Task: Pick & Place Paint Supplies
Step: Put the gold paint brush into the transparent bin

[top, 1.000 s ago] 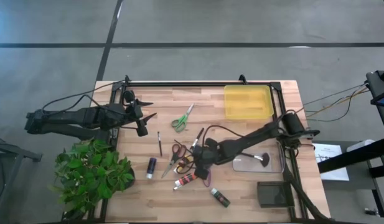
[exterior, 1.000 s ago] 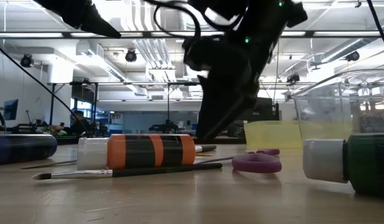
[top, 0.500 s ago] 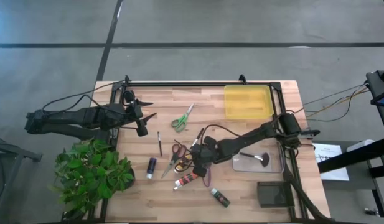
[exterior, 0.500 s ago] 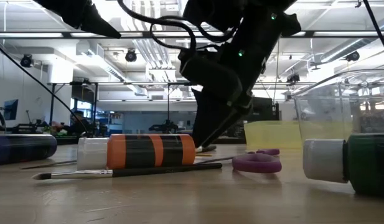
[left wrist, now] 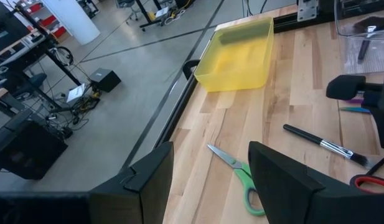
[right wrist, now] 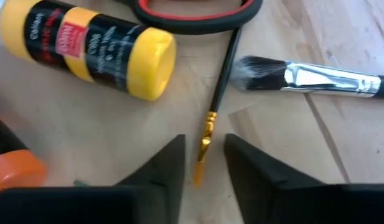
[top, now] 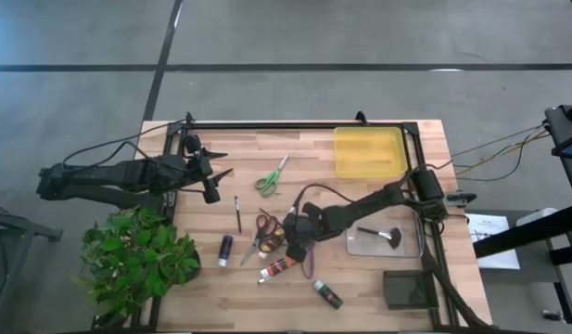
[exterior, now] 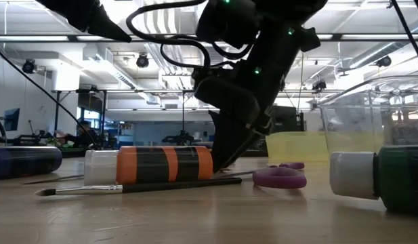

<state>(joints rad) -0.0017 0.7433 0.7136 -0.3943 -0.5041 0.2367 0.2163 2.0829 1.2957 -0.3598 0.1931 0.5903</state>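
Pale wood table (top: 360, 278), large, framed in black rail; bears all stock listed below.

Yellow tray (top: 369, 151), far right of the table; judged the likely destination. Clear tray (top: 408, 249), at the right edge nearer the front, one broad brush inside.

Left arm, waiting over the far left of the table. Left gripper (top: 214, 176): fingers parted, nothing between them. Well apart from the central cluster.

Right arm, reaching in from the right edge to the table's middle. Right gripper (top: 292, 239) is down at the cluster; in the low view its tips reach the tabletop just behind the orange-and-black tube (exterior: 158, 165). This is plainly the nearer arm.

Cluster, centre of table: red-handled scissors (top: 264, 225), yellow paint bottle (right wrist: 86, 46), flat bristle brush (right wrist: 310, 78), purple ring handle (exterior: 279, 177). Green scissors (top: 272, 175) lie apart, farther back; a purple tube (top: 225, 250) and a dark-green tube (top: 327, 295) lie nearer the front.

Item not yet in hand: thin dark brush (right wrist: 218, 93) with gold ferrule. In the right wrist view its tip lies in the gap between the two fingers (right wrist: 160, 171), and its long axis runs straight out ahead of them, along the gap rather than across it. The fingers stand a narrow way apart, one to each side of the tip; not seen to pinch it.

Judgement: any closure would catch only the tip end, so the hold would be slender.
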